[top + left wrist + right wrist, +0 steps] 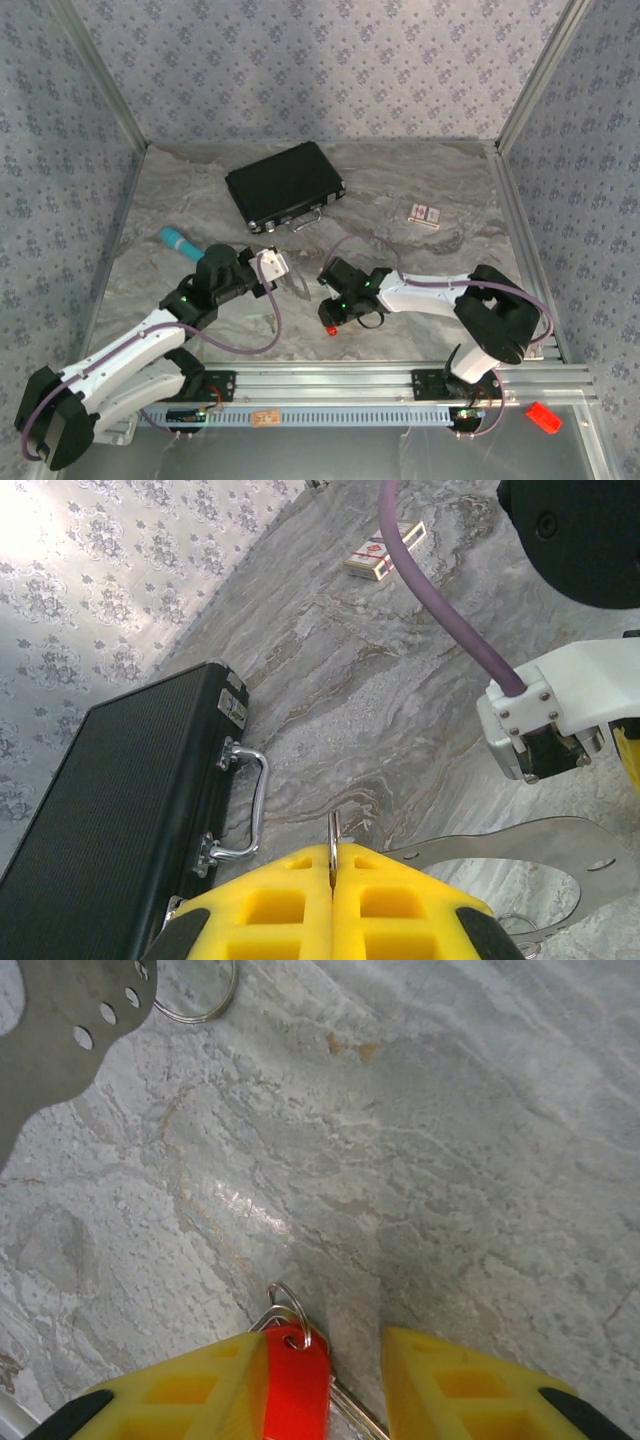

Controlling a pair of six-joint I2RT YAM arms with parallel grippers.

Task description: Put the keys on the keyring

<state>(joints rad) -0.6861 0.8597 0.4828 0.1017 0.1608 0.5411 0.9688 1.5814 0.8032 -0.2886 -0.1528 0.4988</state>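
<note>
My left gripper (333, 858) (275, 266) is shut on a thin metal ring, the keyring (333, 832), which I see edge-on between the yellow fingertips. A flat silvery plate with holes (540, 842) (55, 1030) reaches out beside it, with a second thin ring (196, 996) at its far end. A red-headed key (297, 1380) (330, 329) lies on the table with a small split ring (292, 1310) through its hole and metal blades under it. My right gripper (320, 1348) (335, 314) is open over that key: its left finger touches the red head and the right finger stands clear.
A black case (285, 185) (110, 800) with a chrome handle lies at the back, close to my left gripper. A teal stick (178, 240) lies at the left and a small card box (425, 214) (382, 552) at the right. A purple cable (440, 600) crosses above.
</note>
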